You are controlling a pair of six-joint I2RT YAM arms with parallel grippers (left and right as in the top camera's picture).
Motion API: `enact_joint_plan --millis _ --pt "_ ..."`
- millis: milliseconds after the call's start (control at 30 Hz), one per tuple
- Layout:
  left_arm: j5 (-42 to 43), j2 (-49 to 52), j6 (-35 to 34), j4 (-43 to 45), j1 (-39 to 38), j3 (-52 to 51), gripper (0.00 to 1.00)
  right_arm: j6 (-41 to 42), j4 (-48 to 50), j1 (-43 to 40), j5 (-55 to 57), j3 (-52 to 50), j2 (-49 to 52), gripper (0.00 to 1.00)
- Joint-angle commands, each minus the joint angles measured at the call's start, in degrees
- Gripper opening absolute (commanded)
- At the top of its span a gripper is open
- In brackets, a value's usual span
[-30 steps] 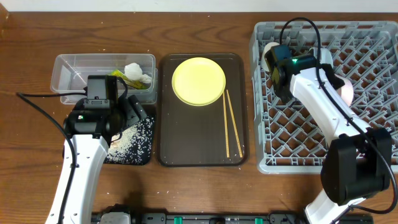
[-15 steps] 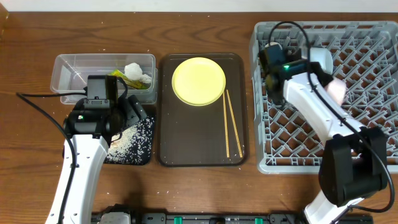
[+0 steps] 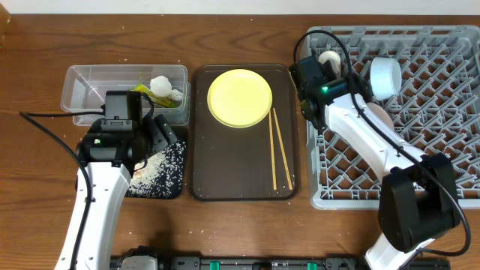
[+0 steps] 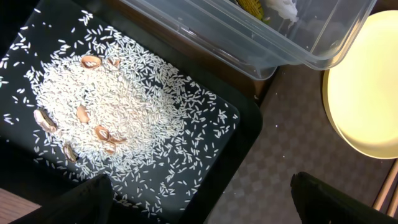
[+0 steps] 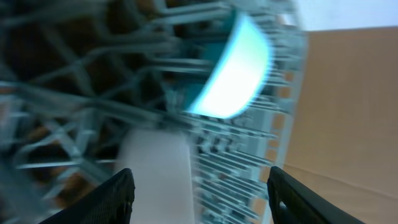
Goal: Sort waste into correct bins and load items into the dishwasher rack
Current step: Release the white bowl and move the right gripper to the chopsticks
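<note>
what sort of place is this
Probably a lab bench staged as a dish-clearing station: robot arms at a wooden table, a grey dishwasher rack, and a yellow plate on a serving tray.

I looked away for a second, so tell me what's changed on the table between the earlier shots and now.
The right gripper swung left across the dishwasher rack, toward its edge beside the brown tray; it is open and holds nothing. The left gripper still hovers open over the rice on the black tray. The yellow plate, chopsticks and clear tub have not moved.
</note>
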Motion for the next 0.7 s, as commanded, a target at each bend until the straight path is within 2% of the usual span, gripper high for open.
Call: enact_joint_plan --millis 0,200,300,367,433,533,667 --pt "-0.48 0.13 0.04 -0.15 0.24 0.57 0.94 0.74 0.07 0.57 -11.74 0.39 -1.01 0.66" --pt "-0.48 0.13 0.04 -0.15 0.24 0.57 0.94 6.40 1.90 0.72 -27.78 0.39 -6.67 0.65" --pt "-0.48 0.13 0.04 -0.15 0.24 0.57 0.94 8.81 5.79 0.72 -42.27 0.39 -10.08 0.63" --pt "-0.48 0.13 0.04 -0.15 0.24 0.57 0.94 10.38 9.35 0.72 -53.77 0.39 -11.52 0.55" --pt "-0.50 0.13 0.04 -0.15 0.24 0.57 0.94 14.38 12.94 0.90 -62.47 0.39 -11.76 0.41" --pt "-0.48 0.13 0.04 -0.15 0.24 0.57 0.94 19.10 16.02 2.25 -67.10 0.37 -10.86 0.41" --pt "-0.48 0.13 0.04 -0.15 0.24 0.57 0.94 19.63 15.78 6.03 -64.13 0.37 -8.09 0.37"
